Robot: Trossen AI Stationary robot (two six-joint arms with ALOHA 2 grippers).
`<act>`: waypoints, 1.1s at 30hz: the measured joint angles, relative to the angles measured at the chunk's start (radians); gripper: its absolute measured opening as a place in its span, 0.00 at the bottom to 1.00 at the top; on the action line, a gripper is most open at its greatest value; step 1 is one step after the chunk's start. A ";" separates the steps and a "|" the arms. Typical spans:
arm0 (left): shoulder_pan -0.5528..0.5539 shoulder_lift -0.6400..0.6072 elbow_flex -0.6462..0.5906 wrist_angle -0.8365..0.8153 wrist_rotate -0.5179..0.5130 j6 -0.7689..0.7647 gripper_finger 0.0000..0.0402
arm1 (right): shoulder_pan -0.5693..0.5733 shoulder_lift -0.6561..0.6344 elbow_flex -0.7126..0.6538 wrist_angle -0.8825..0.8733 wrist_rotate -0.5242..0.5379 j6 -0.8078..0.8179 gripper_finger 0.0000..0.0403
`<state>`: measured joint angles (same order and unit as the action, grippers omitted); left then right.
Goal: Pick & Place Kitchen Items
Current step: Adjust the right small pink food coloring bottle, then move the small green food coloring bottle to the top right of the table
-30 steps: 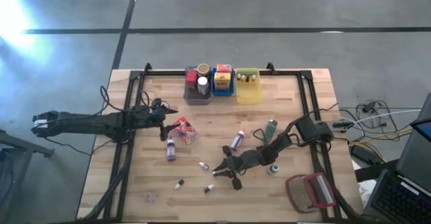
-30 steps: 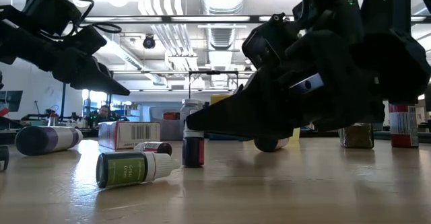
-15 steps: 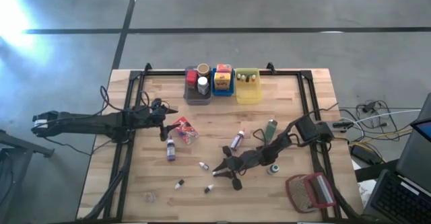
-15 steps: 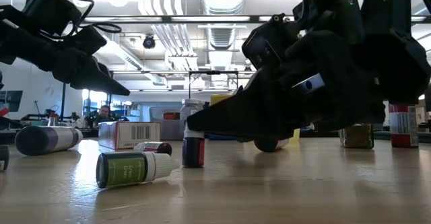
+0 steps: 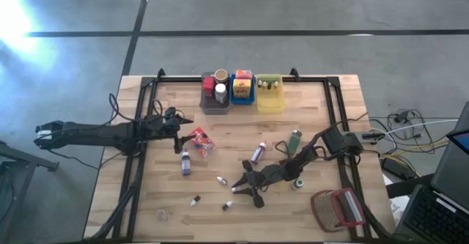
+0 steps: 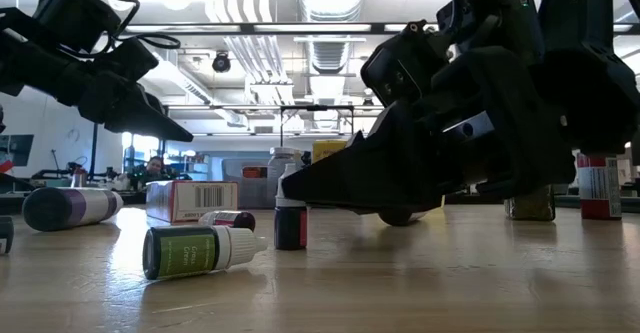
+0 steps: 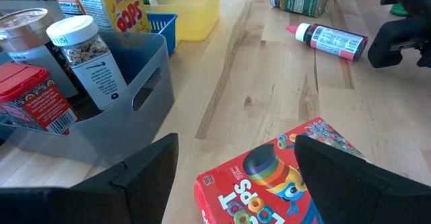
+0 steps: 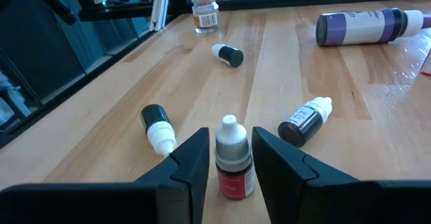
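Note:
My right gripper (image 8: 232, 153) is low on the table's near middle, its fingers open, one on each side of a tiny upright bottle (image 8: 233, 162) with a white tip and a red label, also seen in the low view (image 6: 291, 218). Other tiny bottles lie around it (image 8: 156, 120) (image 8: 304, 120) (image 8: 227, 54). A purple bottle (image 5: 185, 162), a pink-capped bottle (image 5: 257, 153) and a green bottle (image 5: 294, 140) lie on their sides. My left gripper (image 5: 183, 134) waits open at the left, just above a red cereal box (image 7: 283, 177). My right gripper has its fingers (image 8: 195, 157) close beside the tiny bottle's body (image 8: 222, 167), coming nearly level from the table's right. Whether either finger touches the bottle, I cannot tell. The bottle stands upright on its base on the table.
At the far edge stand a grey bin (image 5: 215, 106), a blue bin (image 5: 242, 97) and a yellow bin (image 5: 270, 103) holding jars and boxes. A red-framed mesh object (image 5: 337, 209) lies at the near right. A small green-capped jar (image 5: 298, 184) sits beside my right arm.
My right gripper's fingers have spread slightly apart about the tiny upright bottle, which stays standing on the table. Both arms have kept their places.

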<state>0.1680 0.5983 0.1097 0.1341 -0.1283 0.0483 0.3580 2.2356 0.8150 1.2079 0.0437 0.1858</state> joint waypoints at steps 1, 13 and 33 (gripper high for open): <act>0.000 0.000 0.000 0.000 0.000 0.000 0.75 | 0.000 0.000 0.000 0.000 0.000 0.002 0.28; 0.000 0.000 0.000 0.000 0.000 0.000 0.75 | 0.000 -0.040 -0.001 -0.001 0.001 -0.038 0.39; 0.000 0.000 0.000 -0.011 0.000 0.000 0.75 | 0.080 -0.226 0.350 -0.942 0.002 -0.237 0.29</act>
<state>0.1677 0.5987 0.1097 0.1228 -0.1284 0.0486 0.4380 2.0096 1.1647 0.2664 0.0456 -0.0510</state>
